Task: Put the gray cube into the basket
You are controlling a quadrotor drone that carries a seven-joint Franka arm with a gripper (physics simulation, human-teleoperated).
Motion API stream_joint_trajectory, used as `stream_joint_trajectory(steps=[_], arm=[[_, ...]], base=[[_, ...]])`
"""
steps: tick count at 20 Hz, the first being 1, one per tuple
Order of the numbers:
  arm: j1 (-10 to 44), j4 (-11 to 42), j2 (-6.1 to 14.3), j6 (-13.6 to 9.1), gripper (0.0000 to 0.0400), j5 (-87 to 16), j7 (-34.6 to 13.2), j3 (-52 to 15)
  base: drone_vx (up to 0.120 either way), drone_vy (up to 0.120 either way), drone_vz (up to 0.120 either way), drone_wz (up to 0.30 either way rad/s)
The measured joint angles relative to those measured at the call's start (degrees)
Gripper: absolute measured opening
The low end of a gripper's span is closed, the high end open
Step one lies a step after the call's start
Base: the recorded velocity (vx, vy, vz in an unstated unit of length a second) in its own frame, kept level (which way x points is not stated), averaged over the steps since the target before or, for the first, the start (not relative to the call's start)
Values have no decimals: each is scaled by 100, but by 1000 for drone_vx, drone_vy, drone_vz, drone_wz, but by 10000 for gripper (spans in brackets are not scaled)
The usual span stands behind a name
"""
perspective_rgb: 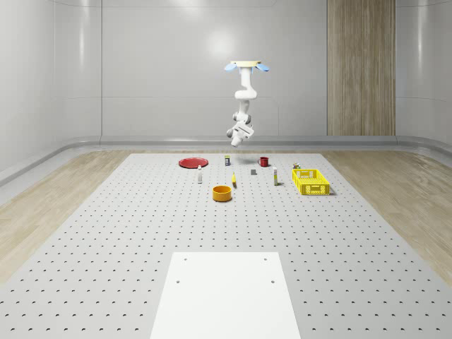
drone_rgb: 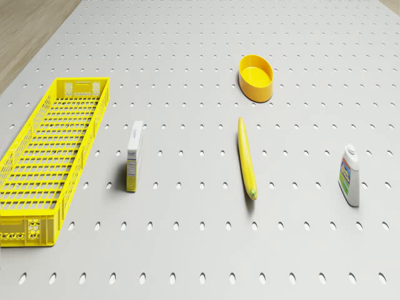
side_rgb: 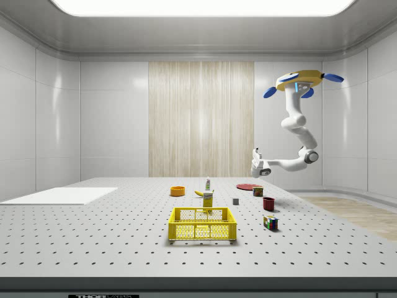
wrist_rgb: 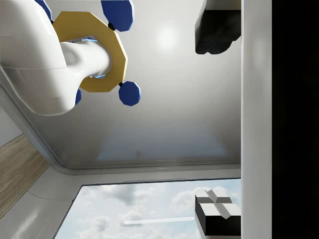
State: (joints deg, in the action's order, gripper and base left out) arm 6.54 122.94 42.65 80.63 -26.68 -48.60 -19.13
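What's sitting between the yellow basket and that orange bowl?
In the drone view, a small upright carton and a banana lie between the basket and the bowl.

– what's lying out on the desk (perspective_rgb: 106, 247)?
– an orange bowl (drone_rgb: 256, 77), a yellow banana (drone_rgb: 245, 157) near it, a small upright box (drone_rgb: 134, 156), and a white bottle (drone_rgb: 350, 174).
– farther back?
– a red plate (perspective_rgb: 192, 162), a red mug (perspective_rgb: 263, 161), and a colourful cube (side_rgb: 270, 222) near the mug.
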Motion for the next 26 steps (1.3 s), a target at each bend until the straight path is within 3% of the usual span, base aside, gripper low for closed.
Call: stream_joint_trajectory(steps=[3, 7, 10, 13, 19, 26], arm=[[359, 626, 143, 75, 400, -1488, -287, -970], [1109, 2025, 451, 99, 400, -4026, -1004, -2429], [1931, 3061, 699, -117, 400, -5855, -1760, -3355], [2866, 3725, 926, -508, 400, -7189, -2493, -4038], [4284, 4202, 1325, -1163, 400, -8394, -3456, -4802], [5000, 4293, 1660, -1385, 400, -8687, -3932, -5151]], base=[[120, 0, -120, 0], [120, 0, -120, 0], [120, 0, -120, 0], [120, 0, -120, 0], [120, 0, -120, 0], [120, 0, -109, 0]])
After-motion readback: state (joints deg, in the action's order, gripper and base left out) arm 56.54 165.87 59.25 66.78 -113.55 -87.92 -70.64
